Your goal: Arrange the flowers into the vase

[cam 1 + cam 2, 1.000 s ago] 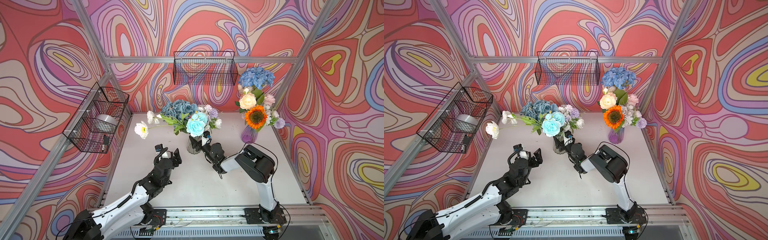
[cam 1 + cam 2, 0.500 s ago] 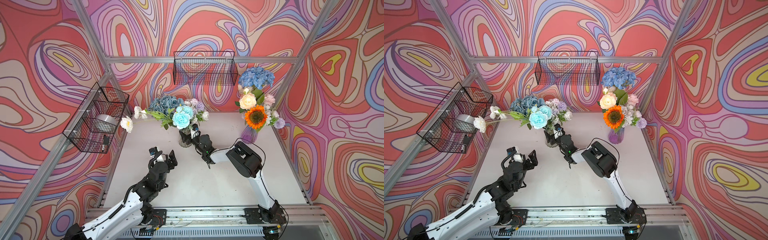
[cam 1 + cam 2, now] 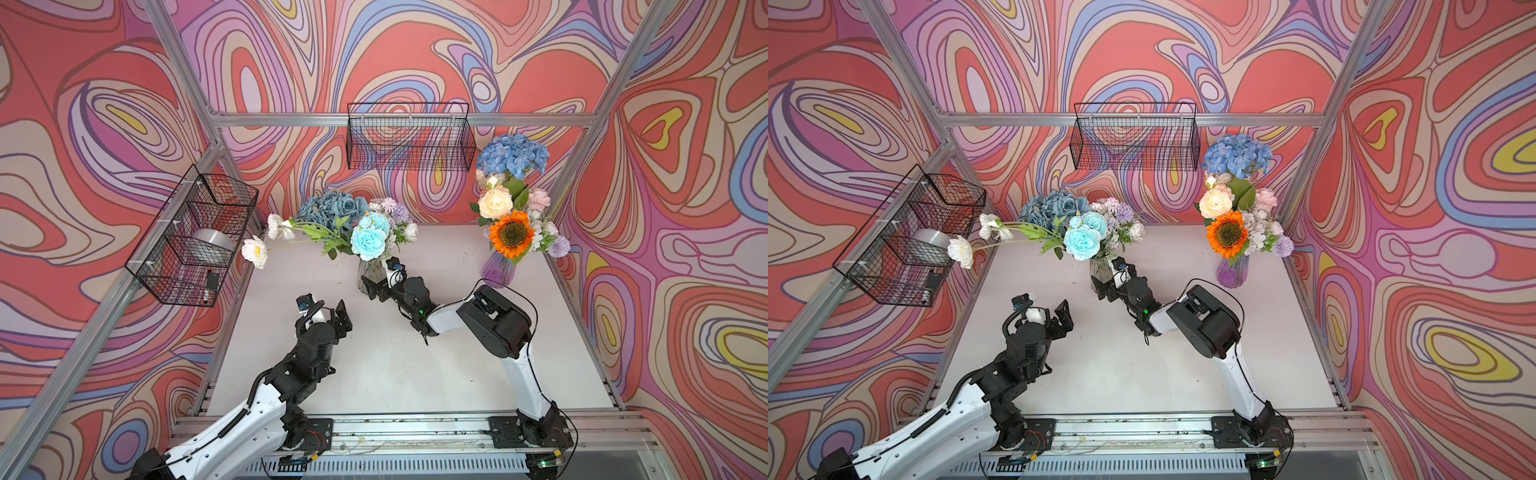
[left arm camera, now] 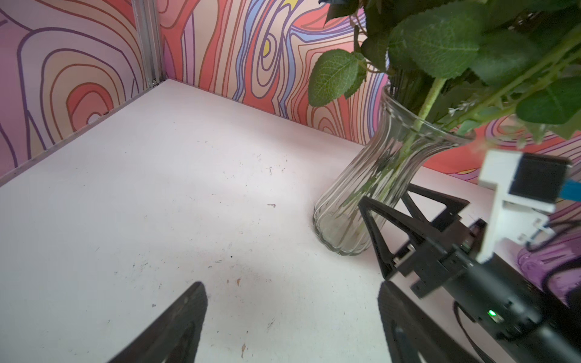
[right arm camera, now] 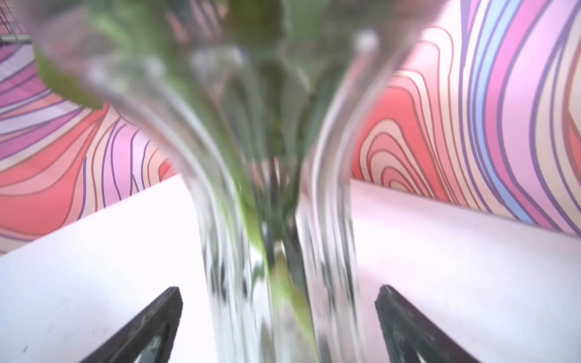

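Note:
A clear ribbed glass vase (image 3: 371,272) (image 3: 1100,270) (image 4: 361,195) stands mid-table holding flowers (image 3: 365,239) (image 3: 1081,243): blue roses, lilac clusters and white poppies (image 3: 254,251) leaning far left. My right gripper (image 3: 376,283) (image 3: 1106,283) (image 5: 278,289) is open around the vase's lower body, with a gap showing on each side of the glass. My left gripper (image 3: 334,316) (image 3: 1059,318) (image 4: 290,289) hovers open and empty above the table, in front and left of the vase. Green stems and leaves (image 4: 440,41) fill the vase's mouth.
A purple vase (image 3: 498,270) (image 3: 1232,272) at the back right holds a blue hydrangea, a peach rose and a sunflower (image 3: 511,233). A wire basket (image 3: 411,137) hangs on the back wall. Another wire basket (image 3: 166,253) on the left wall holds a silver roll.
The clear vase with its flowers has shifted left and back, then come to rest. The right gripper's jaws have spread apart off the glass. The left gripper has stayed open.

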Motion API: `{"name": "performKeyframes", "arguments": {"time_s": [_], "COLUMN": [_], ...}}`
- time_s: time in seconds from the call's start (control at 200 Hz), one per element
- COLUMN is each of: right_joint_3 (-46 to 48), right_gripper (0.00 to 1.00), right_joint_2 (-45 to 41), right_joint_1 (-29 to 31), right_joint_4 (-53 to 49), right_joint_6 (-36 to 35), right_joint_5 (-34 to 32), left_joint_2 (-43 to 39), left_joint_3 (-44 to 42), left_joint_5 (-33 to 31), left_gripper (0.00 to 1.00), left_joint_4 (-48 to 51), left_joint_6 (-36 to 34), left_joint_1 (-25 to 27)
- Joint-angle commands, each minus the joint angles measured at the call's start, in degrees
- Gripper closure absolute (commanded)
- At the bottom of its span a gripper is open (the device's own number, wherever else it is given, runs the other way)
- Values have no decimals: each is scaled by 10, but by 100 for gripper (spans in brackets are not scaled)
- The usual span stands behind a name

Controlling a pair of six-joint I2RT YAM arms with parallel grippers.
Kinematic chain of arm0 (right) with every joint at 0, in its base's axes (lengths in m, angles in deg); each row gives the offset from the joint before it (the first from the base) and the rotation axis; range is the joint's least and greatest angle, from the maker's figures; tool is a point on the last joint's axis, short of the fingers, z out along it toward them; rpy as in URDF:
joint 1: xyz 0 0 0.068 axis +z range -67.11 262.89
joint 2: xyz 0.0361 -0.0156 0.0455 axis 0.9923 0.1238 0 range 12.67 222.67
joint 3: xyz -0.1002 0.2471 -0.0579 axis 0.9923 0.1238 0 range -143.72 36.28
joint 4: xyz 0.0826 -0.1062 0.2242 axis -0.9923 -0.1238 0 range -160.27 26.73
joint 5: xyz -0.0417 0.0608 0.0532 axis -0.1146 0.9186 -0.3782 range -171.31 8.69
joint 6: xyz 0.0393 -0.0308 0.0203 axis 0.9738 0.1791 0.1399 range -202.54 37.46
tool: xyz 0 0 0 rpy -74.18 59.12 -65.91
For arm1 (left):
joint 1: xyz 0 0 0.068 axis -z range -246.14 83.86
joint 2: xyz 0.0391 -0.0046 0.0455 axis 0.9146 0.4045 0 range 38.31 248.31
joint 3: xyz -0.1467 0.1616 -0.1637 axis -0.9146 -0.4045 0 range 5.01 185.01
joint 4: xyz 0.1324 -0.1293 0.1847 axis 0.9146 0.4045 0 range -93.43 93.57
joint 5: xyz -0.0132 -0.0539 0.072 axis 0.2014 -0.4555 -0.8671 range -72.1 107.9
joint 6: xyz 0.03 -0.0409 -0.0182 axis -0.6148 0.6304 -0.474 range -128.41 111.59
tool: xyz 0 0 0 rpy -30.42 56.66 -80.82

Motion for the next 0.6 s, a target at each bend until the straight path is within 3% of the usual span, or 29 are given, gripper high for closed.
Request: {"name": "performKeyframes", "arguments": {"time_s": [0.0, 0.165, 0.29, 0.416, 0.596], "right_joint_3": [59, 178, 265, 302, 272], "right_gripper": [2, 1, 2, 1, 2], "right_joint_2": [-60, -152, -245, -357, -482], "right_joint_1": [3, 2, 2, -3, -44], "right_joint_4": [37, 33, -9, -164, -427], "right_joint_6": [19, 35, 37, 37, 40], "right_joint_5": [-9, -34, -90, -147, -242], "left_joint_2": [13, 40, 55, 79, 143], "left_joint_3": [-2, 5, 11, 6, 23], "left_joint_5": [-12, -19, -24, -47, -97], "left_gripper": [11, 9, 9, 8, 8], "left_joint_4": [-20, -47, -76, -124, -165], "left_joint_6": [-1, -15, -51, -98, -194], "left_joint_1": [-26, -82, -120, -148, -164]}}
